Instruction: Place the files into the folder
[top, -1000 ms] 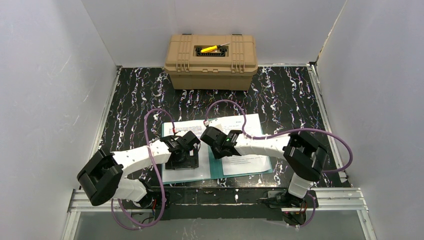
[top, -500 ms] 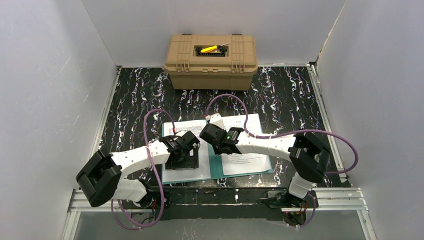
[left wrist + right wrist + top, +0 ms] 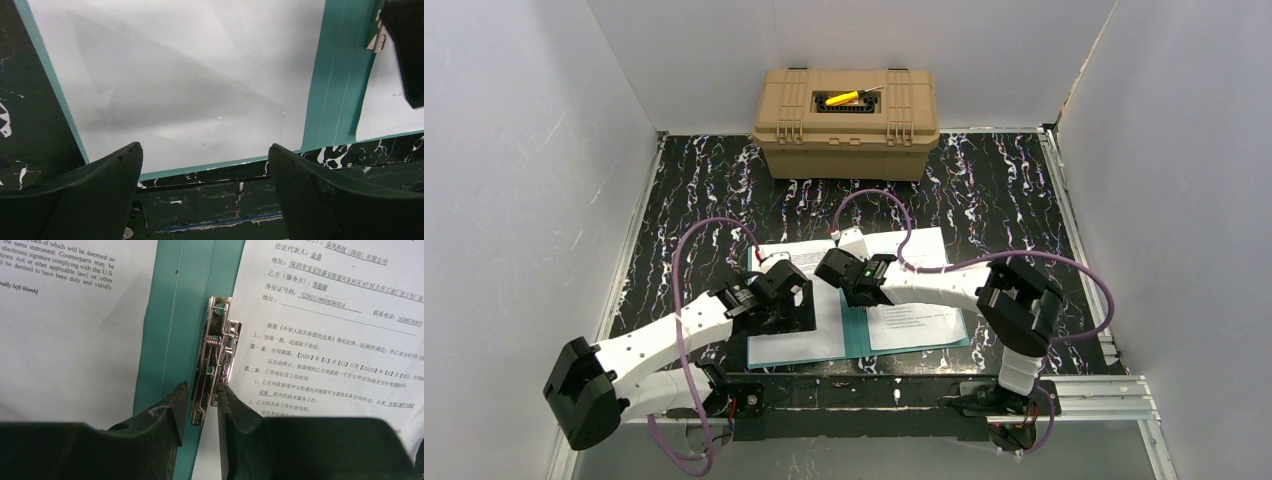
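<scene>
A teal folder (image 3: pixel 854 338) lies open on the table. One white sheet (image 3: pixel 809 345) lies on its left leaf and another (image 3: pixel 924 320) on its right leaf. In the right wrist view the left sheet (image 3: pixel 65 340) and right sheet (image 3: pixel 320 340) flank the teal spine (image 3: pixel 175 315). My right gripper (image 3: pixel 202 395) (image 3: pixel 839 268) is closed narrowly around the lower end of the spine's metal clip (image 3: pixel 216 360). My left gripper (image 3: pixel 205 165) (image 3: pixel 790 320) is wide open and empty, over the front edge of the left sheet (image 3: pixel 190 75).
A tan toolbox (image 3: pixel 846 125) with a yellow tool (image 3: pixel 844 97) on its lid stands at the back. White walls enclose the black marbled table (image 3: pixel 1004 190). Purple cables loop over both arms. The table's metal front rail (image 3: pixel 874 392) runs just below the folder.
My right gripper has shifted a little farther along the spine onto the clip. My left arm has swung its elbow down and left; its gripper stays over the left leaf.
</scene>
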Available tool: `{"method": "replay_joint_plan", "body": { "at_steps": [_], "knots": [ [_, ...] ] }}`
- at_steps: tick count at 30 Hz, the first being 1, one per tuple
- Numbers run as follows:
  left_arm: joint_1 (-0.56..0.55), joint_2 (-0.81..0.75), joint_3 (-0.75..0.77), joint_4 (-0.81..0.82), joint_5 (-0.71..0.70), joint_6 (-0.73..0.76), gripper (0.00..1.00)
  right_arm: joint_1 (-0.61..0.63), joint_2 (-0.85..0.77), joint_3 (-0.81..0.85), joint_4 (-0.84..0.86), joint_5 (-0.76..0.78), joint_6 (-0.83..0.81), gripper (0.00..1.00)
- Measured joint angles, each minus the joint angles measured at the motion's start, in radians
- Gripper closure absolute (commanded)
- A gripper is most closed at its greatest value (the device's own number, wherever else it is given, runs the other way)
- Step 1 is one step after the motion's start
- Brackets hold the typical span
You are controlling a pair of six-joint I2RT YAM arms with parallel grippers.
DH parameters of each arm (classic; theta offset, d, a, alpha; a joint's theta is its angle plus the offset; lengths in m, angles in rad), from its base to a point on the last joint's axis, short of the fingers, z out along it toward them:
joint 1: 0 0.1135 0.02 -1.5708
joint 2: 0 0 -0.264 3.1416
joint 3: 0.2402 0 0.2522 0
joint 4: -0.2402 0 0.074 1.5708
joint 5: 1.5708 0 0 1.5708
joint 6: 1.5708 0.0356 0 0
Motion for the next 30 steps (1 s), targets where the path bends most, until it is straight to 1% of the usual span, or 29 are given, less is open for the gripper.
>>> {"method": "replay_joint_plan", "body": {
  "at_steps": [7, 15, 25, 27, 28, 29, 30],
  "knots": [
    [0.000, -0.087, 0.007, -0.057, -0.022, 0.007, 0.04, -0.013, 0.055, 0.018, 0.021, 0.000, 0.020, 0.68],
    [0.000, -0.104, 0.010, -0.071, -0.031, 0.011, 0.04, -0.024, 0.083, 0.031, 0.025, 0.001, 0.035, 0.73],
    [0.000, -0.109, 0.010, -0.085, -0.037, 0.014, 0.04, -0.030, 0.093, 0.039, 0.027, 0.013, 0.042, 0.86],
    [0.000, -0.118, 0.010, -0.093, -0.037, 0.014, 0.04, -0.030, 0.093, 0.039, 0.027, 0.015, 0.041, 0.88],
    [0.000, -0.119, 0.010, -0.093, -0.038, 0.014, 0.04, -0.030, 0.093, 0.039, 0.027, 0.016, 0.041, 0.88],
    [0.000, -0.120, 0.010, -0.094, -0.038, 0.014, 0.04, -0.030, 0.093, 0.039, 0.027, 0.016, 0.041, 0.85],
    [0.000, -0.121, 0.010, -0.094, -0.038, 0.014, 0.04, -0.030, 0.094, 0.040, 0.027, 0.016, 0.041, 0.80]
  ]
}}
